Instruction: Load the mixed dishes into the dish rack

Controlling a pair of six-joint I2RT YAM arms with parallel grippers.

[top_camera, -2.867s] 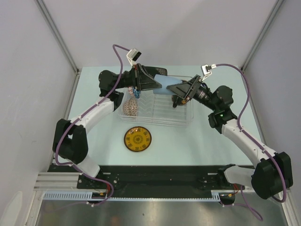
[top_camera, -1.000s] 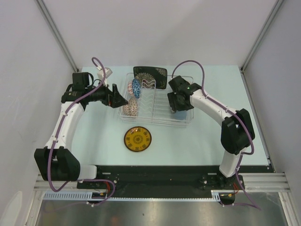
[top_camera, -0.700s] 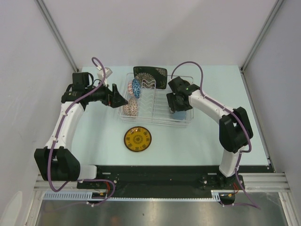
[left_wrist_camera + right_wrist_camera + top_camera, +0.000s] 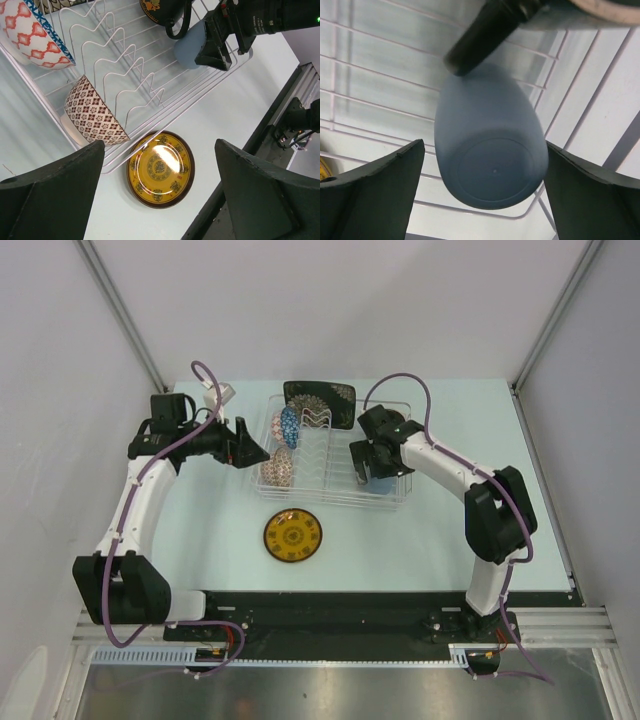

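The clear dish rack (image 4: 322, 497) holds the blue patterned bowl (image 4: 289, 426) and the beige patterned bowl (image 4: 278, 469) on edge at its left. The pale blue cup (image 4: 381, 482) sits upside down at the rack's right end. My right gripper (image 4: 367, 466) is open with a finger on each side of the cup (image 4: 490, 145). The dark mug's handle (image 4: 480, 35) lies just beyond the cup. My left gripper (image 4: 252, 448) is open and empty left of the rack. The yellow dark-rimmed plate (image 4: 292, 535) lies flat on the table in front of the rack. The black floral square plate (image 4: 320, 395) stands at the back of the rack.
In the left wrist view the rack's wire dividers (image 4: 125, 75) stand between the bowls and the cup (image 4: 189, 46), with the yellow plate (image 4: 161, 169) below. A black rail (image 4: 330, 605) runs along the table's near edge. Grey walls enclose the table.
The left arm has pulled back from over the rack to its left side. The right arm has brought the cup down into the rack's right end. In the last second the right gripper shifted slightly.
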